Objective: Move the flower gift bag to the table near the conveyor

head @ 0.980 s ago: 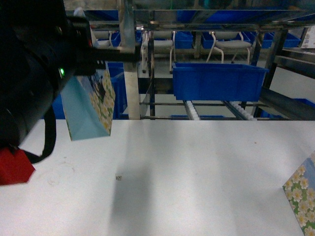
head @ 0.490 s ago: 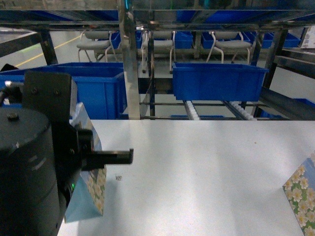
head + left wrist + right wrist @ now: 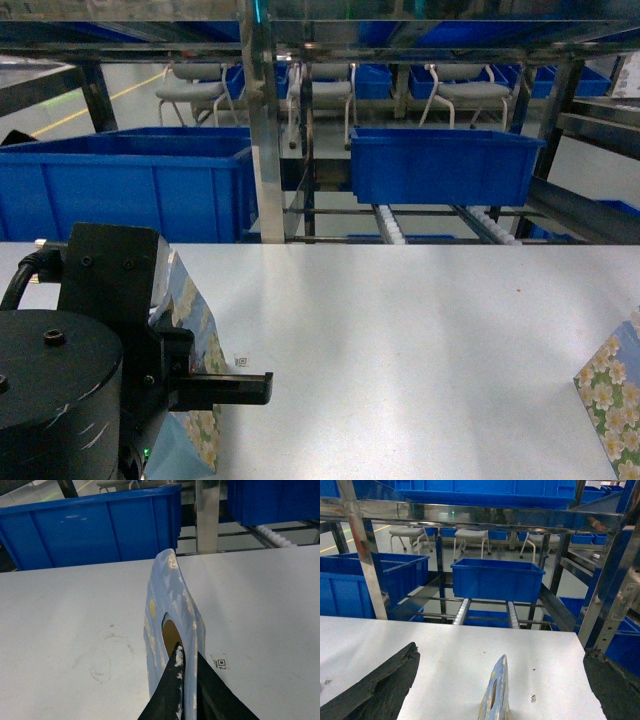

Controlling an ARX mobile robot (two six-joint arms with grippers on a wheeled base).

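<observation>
Pale blue paper printed with white and yellow flowers makes up the flower gift bag [image 3: 195,385], which stands upright on the white-grey surface [image 3: 420,340] at the lower left of the head view, partly hidden behind the bulky black left arm. In the left wrist view the bag [image 3: 172,630] rises edge-on, its oval handle cut-out showing, and the left claw [image 3: 186,680] is clenched on the bag's top rim beside that cut-out, one dark finger on each side of the paper. A small square code sticker [image 3: 220,661] lies on the surface just beside the bag, and faint ring smudges mark the surface to its left.

A second flowered bag [image 3: 612,400] sits at the right edge of the head view; the right wrist camera sees it edge-on [image 3: 495,692] between the two dark fingers of the right claw [image 3: 495,700], which stand spread wide apart with neither finger touching the paper.

Beyond the far edge of the surface runs the conveyor [image 3: 395,225], white rollers in steel frames, with a blue bin [image 3: 440,165] resting above it. A larger blue bin [image 3: 130,190] stands to the left, and grey chairs [image 3: 470,95] show behind the racking.
</observation>
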